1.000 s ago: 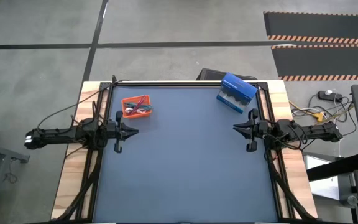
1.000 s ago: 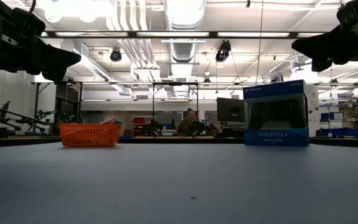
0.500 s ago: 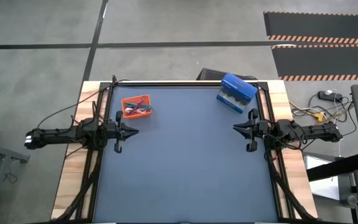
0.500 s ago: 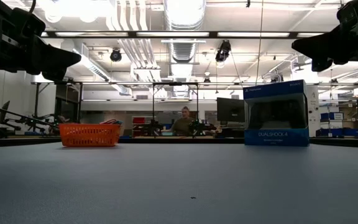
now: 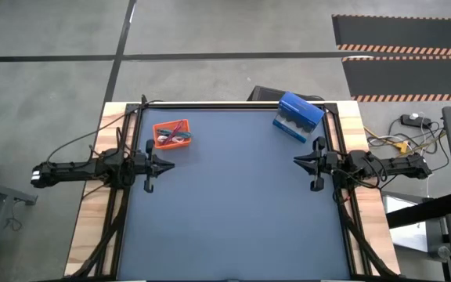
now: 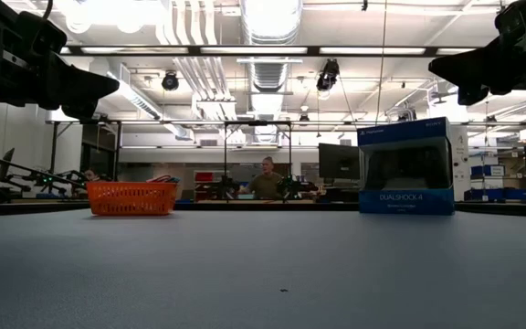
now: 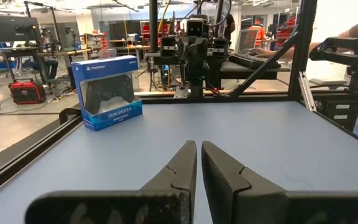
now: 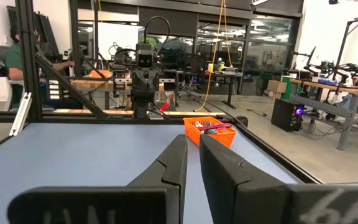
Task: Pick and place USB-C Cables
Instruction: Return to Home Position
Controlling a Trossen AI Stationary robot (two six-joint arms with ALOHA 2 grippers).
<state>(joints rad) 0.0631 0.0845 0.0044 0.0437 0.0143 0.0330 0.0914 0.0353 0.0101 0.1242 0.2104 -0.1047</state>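
Note:
The orange tray (image 5: 171,133) stands at the table's far left; in the low view it is the orange tray (image 6: 131,197), and in the right wrist view the orange tray (image 8: 209,130). Several small cable bundles (image 5: 173,138) lie inside it, red-pink and dark ones showing; from the right wrist, cable ends (image 8: 215,129) poke above the rim. My left gripper (image 5: 171,164) hovers at the left edge, just near of the tray, fingers shut (image 7: 198,144). My right gripper (image 5: 295,161) hovers at the right edge, fingers shut (image 8: 192,138). Both hold nothing.
A blue controller box (image 5: 297,116) stands at the table's far right corner, seen also as the blue box (image 6: 405,166) and the blue box (image 7: 107,91). The blue mat (image 5: 233,211) between the arms is bare. People sit at benches beyond the table.

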